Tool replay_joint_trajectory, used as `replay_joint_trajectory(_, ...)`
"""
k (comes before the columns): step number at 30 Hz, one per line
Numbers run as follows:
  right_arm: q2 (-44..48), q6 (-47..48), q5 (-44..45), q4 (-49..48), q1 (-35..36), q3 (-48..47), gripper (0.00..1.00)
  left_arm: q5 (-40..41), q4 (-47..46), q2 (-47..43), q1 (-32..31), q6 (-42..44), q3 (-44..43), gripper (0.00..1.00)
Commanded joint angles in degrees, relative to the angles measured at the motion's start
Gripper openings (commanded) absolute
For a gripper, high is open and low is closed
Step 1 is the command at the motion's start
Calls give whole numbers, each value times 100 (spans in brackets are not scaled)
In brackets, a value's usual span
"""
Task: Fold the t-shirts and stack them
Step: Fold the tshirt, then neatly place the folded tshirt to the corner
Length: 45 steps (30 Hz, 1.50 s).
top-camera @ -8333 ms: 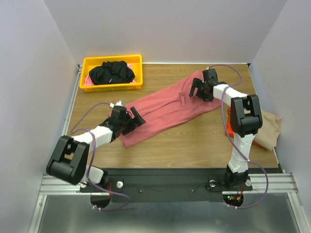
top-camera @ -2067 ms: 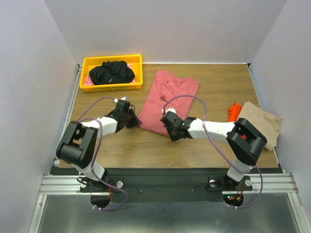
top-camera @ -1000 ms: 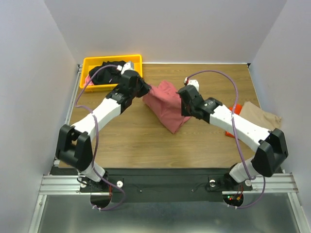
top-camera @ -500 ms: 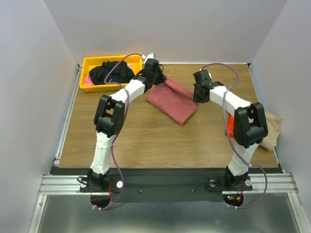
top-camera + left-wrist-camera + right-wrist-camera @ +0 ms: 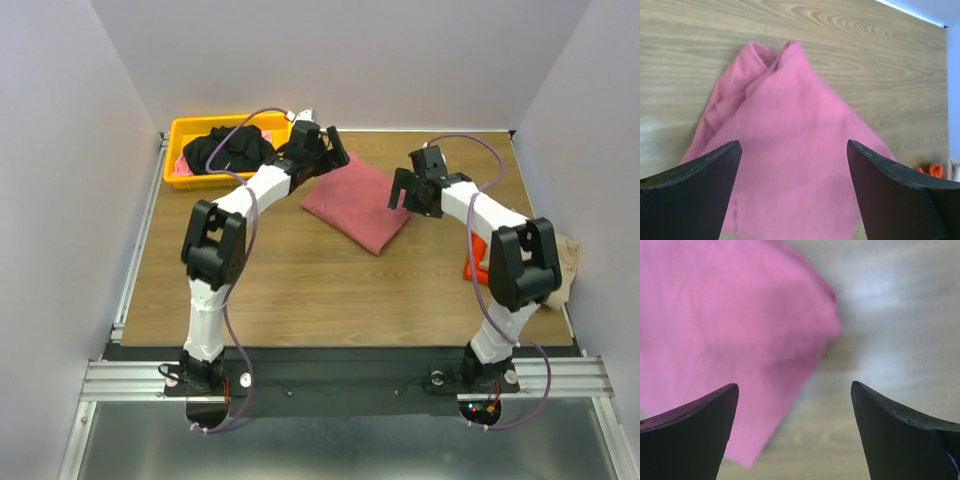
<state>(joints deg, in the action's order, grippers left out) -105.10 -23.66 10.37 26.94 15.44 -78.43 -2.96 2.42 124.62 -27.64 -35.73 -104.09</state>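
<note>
1. Dusty-red t-shirt (image 5: 358,200) is seen folded into a compact slab on the table (image 5: 300,290); this fold is judged done.
2. Black t-shirt (image 5: 235,150) is bunched in the yellow bin (image 5: 180,128), and the tan t-shirt (image 5: 568,262) lies at the right table edge, stacked with an orange-red one.
3. Left gripper (image 5: 335,160) is spread and empty over the red shirt's far-left corner.
4. Right gripper (image 5: 400,195) is spread and empty, just beside its right edge.

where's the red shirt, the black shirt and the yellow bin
red shirt (image 5: 357,200), top external view, middle of the folded cloth
black shirt (image 5: 225,150), top external view, middle of the crumpled heap
yellow bin (image 5: 200,181), top external view, its near wall
</note>
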Motion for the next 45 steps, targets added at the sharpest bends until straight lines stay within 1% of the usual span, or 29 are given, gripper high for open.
replay_joint_trajectory(1, 534, -638, -369, -400, 29, 652, 100, 164, -540, -1596, -14, 206, 1272, 99)
replay_joint_trajectory(4, 631, -1077, -430, -636, 20, 1066, 100, 252, -646, -2379, -22, 268, 1952, 99)
replay_joint_trajectory(5, 622, -1184, -483, -820, 29, 1241, 100, 487, -655, -2755, -22, 233, 2433, 99)
replay_joint_trajectory(7, 544, -1403, -685, -953, 29, 1278, 100, 525, -794, -3135, -22, 137, 2954, 99)
replay_joint_trajectory(8, 430, -1474, -677, -1049, 38, 1243, 98, 525, -830, -3302, -22, 119, 3452, 99)
replay_joint_trajectory(9, 359, -1527, -607, -1076, 38, 1208, 97, 481, -848, -3634, -22, 84, 3710, 99)
replay_joint_trajectory(11, 210, -1694, -519, -1120, 47, 1146, 94, 384, -787, -3970, -31, -109, 4211, 99)
replay_joint_trajectory(12, 61, -1729, -527, -1155, 47, 1085, 90, 332, -795, -4328, -57, -206, 4787, 99)
replay_joint_trajectory(14, -141, -1852, -571, -1200, 47, 997, 86, 340, -988, -4699, -101, -547, 5414, 99)
replay_joint_trajectory(15, -369, -1879, -589, -1226, 64, 875, 83, 375, -1032, -5032, -101, -663, 5878, 99)
replay_joint_trajectory(17, -581, -1984, -571, -1235, 90, 716, 79, 454, -1007, -5341, -101, -717, 6172, 99)
replay_joint_trajectory(18, -695, -1993, -589, -1235, 108, 646, 72, 585, -919, -5612, -101, -743, 6338, 99)
replay_joint_trajectory(19, -861, -2002, -563, -1235, 160, 567, 67, 656, -683, -5754, -101, -786, 6401, 99)
replay_joint_trajectory(20, -933, -2011, -545, -1235, 187, 479, 55, 726, -585, -5886, -101, -830, 6515, 99)
replay_joint_trajectory(22, -1021, -1976, -458, -1235, 266, 408, 43, 849, -375, -6264, -101, -866, 6603, 99)
replay_joint_trajectory(23, -1082, -1906, -457, -1235, 284, 356, 31, 893, -286, -6396, -101, -875, 6656, 99)
replay_joint_trajectory(24, -1100, -1853, -466, -1235, 301, 346, 25, 929, -251, -6510, -101, -875, 6683, 99)
replay_joint_trajectory(25, -1066, -1644, -492, -1226, 319, 338, 5, 1033, -7, -6738, -101, -857, 6709, 99)
replay_joint_trajectory(26, -1013, -1511, -492, -1226, 345, 338, 5, 1104, 100, -6836, -101, -866, 6709, 99)
replay_joint_trajectory(27, -917, -1345, -423, -1217, 345, 390, 0, 1296, 310, -7063, -101, -866, 6718, 99)
replay_joint_trajectory(30, -364, -633, -116, -902, 345, 504, 0, 1483, 505, -7477, -93, -813, 6753, 99)
replay_joint_trajectory(31, -214, -344, 138, -718, 345, 504, 1, 1596, 610, -7565, -93, -796, 6753, 99)
replay_joint_trajectory(32, 170, -202, 271, -325, 345, 513, 0, 1693, 655, -7723, -93, -787, 6753, 99)
replay_joint_trajectory(35, 708, 238, 597, 240, 328, 583, 0, 1808, 734, -7900, -93, -708, 6779, 99)
replay_joint_trajectory(36, 989, 343, 598, 625, 293, 566, 1, 1851, 717, -7952, -93, -664, 6797, 99)
replay_joint_trajectory(38, 1184, 580, 711, 934, 249, 531, 0, 1791, 629, -7953, -93, -646, 6823, 99)
replay_joint_trajectory(39, 1246, 651, 790, 1301, 205, 479, 0, 1660, 585, -7918, -93, -585, 6841, 99)
replay_joint_trajectory(43, 1404, 792, 1798, 2174, -14, 276, 0, 1421, 453, -7707, -93, -541, 6858, 99)
replay_joint_trajectory(45, 1431, 810, 2090, 2517, -155, 162, 0, 1430, 479, -7611, -93, -541, 6850, 99)
